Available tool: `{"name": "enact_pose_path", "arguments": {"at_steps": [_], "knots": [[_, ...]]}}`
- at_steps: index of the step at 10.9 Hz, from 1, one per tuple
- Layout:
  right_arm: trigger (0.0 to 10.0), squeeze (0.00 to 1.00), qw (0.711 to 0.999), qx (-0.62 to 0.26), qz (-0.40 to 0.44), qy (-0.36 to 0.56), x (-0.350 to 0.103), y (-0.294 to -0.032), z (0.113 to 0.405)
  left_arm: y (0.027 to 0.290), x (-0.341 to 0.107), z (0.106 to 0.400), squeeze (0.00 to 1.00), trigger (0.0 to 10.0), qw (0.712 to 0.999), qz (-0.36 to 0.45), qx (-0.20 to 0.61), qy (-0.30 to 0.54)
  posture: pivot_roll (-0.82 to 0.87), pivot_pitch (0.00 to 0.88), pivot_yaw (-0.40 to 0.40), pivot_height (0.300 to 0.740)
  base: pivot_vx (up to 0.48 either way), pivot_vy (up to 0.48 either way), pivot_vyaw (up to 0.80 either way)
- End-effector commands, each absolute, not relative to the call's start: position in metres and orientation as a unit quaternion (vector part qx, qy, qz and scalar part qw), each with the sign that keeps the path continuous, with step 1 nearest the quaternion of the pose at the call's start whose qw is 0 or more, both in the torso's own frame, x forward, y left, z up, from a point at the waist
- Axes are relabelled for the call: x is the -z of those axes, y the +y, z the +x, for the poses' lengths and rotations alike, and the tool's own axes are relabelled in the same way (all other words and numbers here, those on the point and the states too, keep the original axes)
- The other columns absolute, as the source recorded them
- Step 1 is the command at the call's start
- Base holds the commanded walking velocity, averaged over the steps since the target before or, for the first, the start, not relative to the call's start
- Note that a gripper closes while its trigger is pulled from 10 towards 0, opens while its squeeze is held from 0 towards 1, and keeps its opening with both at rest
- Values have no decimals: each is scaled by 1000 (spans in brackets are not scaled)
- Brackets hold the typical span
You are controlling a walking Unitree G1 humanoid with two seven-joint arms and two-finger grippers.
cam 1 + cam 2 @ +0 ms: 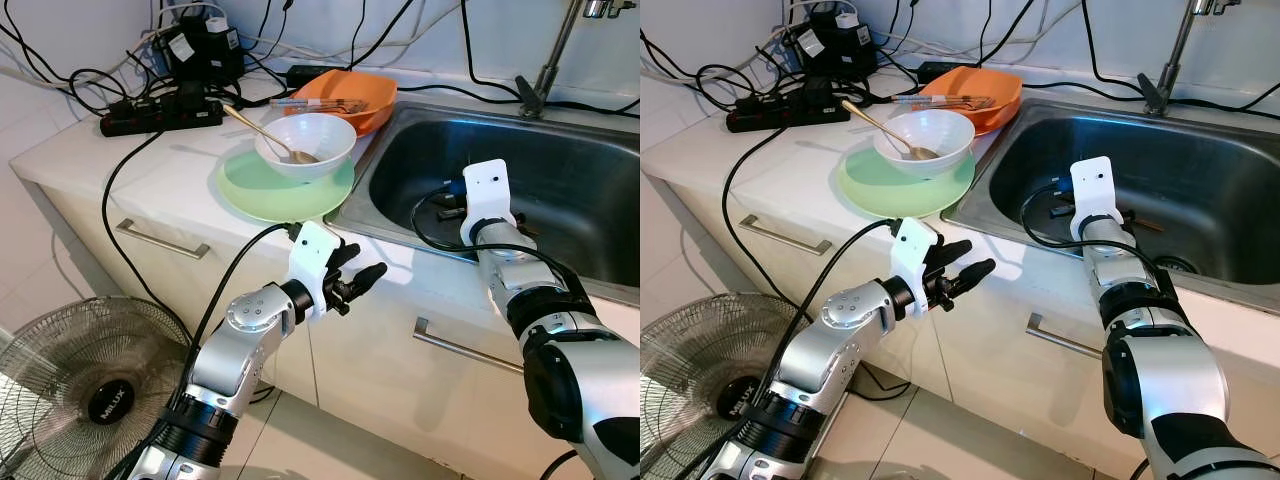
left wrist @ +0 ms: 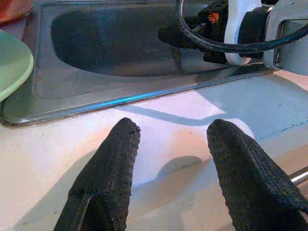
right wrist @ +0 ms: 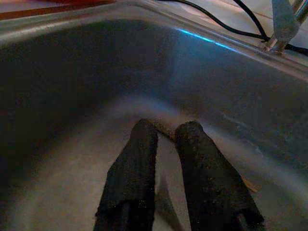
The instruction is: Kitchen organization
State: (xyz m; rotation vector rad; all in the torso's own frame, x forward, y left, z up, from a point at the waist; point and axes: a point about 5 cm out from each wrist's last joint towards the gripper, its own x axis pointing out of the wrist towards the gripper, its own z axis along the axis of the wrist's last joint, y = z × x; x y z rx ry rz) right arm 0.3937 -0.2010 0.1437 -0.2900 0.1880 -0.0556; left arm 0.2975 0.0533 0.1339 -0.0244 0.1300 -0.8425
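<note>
Step in hand: judged as a reach into the sink [image 1: 560, 130] by the right gripper [image 3: 166, 132]; it looks aimed at a thin brown stick-like item, possibly a chopstick [image 1: 1145, 224], lying on the sink floor; identity uncertain.
Right gripper: low inside the basin, near the floor; fingers [image 3: 134, 163] drawn nearly together with a narrow gap; tips sit at or just over the near end of the brown item; contact or grip cannot be confirmed; nothing clearly held.
Left gripper: [image 1: 355, 278] hovering over the front edge of the counter [image 1: 120, 160], just ahead of the sink rim; fingers [image 2: 110, 163] spread wide; empty, touching nothing.
Dishes: white bowl [image 1: 310, 135] with a spoon [image 1: 265, 135] standing in it, set on a green plate [image 1: 260, 190] beside the sink; orange dish [image 1: 355, 95] behind, with utensils across it; all untouched.
Clutter: power strip [image 1: 160, 115] and cables at the counter's back; fan [image 1: 90, 385] on the floor below.
Next move: judged; settle the right fingers around the thin item and close fully; a flat slim thing on steel calls for a low, precise pinch; slip is likely.
Progress: early; the dishes remain unsorted.
</note>
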Motion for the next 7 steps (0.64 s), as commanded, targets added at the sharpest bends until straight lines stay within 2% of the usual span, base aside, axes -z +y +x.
{"name": "enact_pose_path", "arguments": {"at_steps": [1, 2, 4, 7], "knots": [[10000, 584, 984, 27, -146, 104, -139, -200, 392, 55, -132, 297, 0, 10000, 912, -5, 405, 68, 96, 0, 90, 740, 0, 0, 0], [10000, 0, 983, 24, -152, 102, -139, -199, 392, 55, -133, 297, 0, 10000, 912, -6, 404, 68, 98, 0, 89, 740, 0, 0, 0], [10000, 0, 985, 26, -155, 71, -148, -197, 395, 55, -134, 298, 0, 10000, 913, -6, 403, 67, 96, 0, 88, 740, 0, 0, 0], [10000, 0, 990, 30, -134, -38, -176, -189, 399, 57, -135, 302, 0, 10000, 922, -7, 382, 54, 87, 0, 88, 740, 0, 0, 0]]}}
